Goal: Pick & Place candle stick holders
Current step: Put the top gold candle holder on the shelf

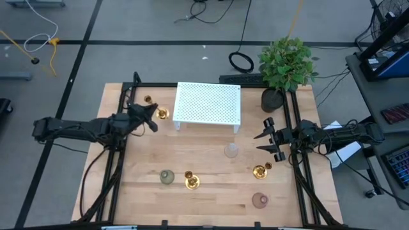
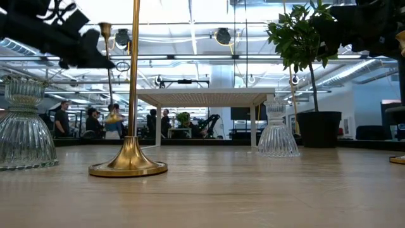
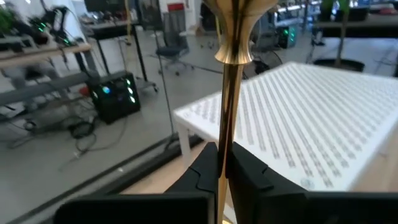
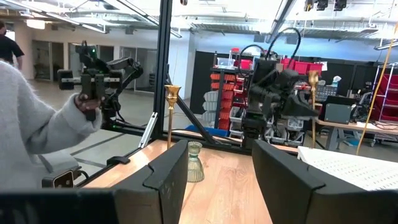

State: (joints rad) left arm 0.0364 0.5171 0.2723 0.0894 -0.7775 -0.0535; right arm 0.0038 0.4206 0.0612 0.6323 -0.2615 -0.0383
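left gripper [image 1: 152,119]: near the table's far-left corner, just off the left end of the white stand [image 1: 208,103]; fingers [image 3: 202,165] closed narrow on the stem of a brass candlestick [image 3: 231,93]
held candlestick: base [image 1: 162,114] sits beside the stand's left legs; cannot tell if it touches the wood
right gripper [image 1: 268,139]: at the table's right edge, about midway along it, fingers part open, holding nothing; dark fingers [image 4: 166,180] frame the table in the right wrist view
second brass candlestick [image 1: 191,181]: upright, near the front edge, left of centre; tall stem and round base [image 2: 128,166] close in the low view
third brass candlestick [image 1: 260,170]: upright, right side of table, just in front of the right gripper, apart from it
green glass holder [image 1: 167,177]: just left of the second brass candlestick, near the front edge
clear glass holder [image 1: 231,151]: mid-table, in front of the stand's right end, well apart from both grippers
pink glass holder [image 1: 259,200]: near the front-right corner, in front of the third brass candlestick
potted plant [image 1: 285,67]: far-right corner of the table
table [image 1: 211,204]: light wood, black frame rails along left and right edges
person: grey sleeve [image 4: 34,134] and a hand gripping a black device, beyond the table in the right wrist view
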